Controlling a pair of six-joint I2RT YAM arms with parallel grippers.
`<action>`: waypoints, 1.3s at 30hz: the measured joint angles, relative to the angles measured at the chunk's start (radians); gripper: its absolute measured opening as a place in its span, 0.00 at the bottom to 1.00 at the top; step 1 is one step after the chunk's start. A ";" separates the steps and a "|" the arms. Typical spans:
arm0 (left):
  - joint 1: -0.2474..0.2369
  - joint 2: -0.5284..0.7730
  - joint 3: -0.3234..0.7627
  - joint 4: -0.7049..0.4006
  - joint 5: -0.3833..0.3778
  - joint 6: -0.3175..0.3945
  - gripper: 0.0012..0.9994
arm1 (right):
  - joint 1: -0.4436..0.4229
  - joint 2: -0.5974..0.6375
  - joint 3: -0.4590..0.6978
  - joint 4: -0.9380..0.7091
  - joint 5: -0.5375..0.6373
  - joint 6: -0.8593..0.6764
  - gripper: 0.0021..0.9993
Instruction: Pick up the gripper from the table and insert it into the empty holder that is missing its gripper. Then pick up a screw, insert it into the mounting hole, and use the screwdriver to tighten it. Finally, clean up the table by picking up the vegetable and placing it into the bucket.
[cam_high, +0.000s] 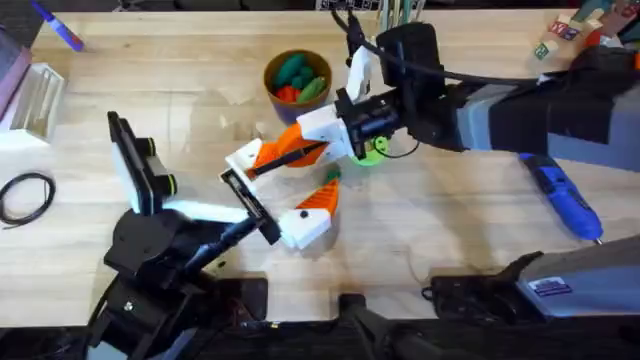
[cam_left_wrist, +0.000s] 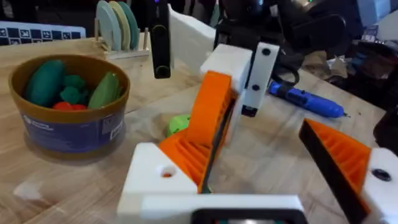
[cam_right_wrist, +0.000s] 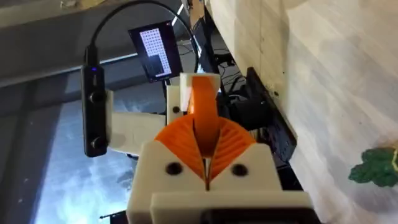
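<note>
Holding the spare finger (cam_high: 270, 156) slantwise just in front of the bucket (cam_high: 268, 75), the right gripper (cam_high: 318, 140) pinching shut on its orange end. Aiming its white foot away from the bucket, toward the left gripper (cam_high: 298, 216), gaping wide and gripping nothing.

Left arm (cam_high: 160, 250): black links and base, carrying a white bracket and a black camera bar with green-ringed fittings. Left gripper (cam_high: 300, 215): white housing bearing a single orange ribbed pad (cam_left_wrist: 199, 134), round screw holes showing in the white blocks. Right arm (cam_high: 540, 115): grey and black casing, black cables running along it, a label sitting near its base. Right gripper (cam_high: 275, 155): white body, orange pads pressing together.
</note>
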 joint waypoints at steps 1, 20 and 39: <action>0.001 0.000 0.000 0.000 -0.001 0.000 0.99 | 0.001 0.003 0.000 0.005 0.003 0.000 0.01; 0.001 0.009 0.000 -0.001 0.068 0.026 0.99 | -0.004 0.006 0.000 0.010 0.056 0.000 0.01; 0.003 0.013 0.000 -0.003 0.063 0.027 0.99 | 0.003 0.006 0.000 0.010 0.062 -0.120 0.10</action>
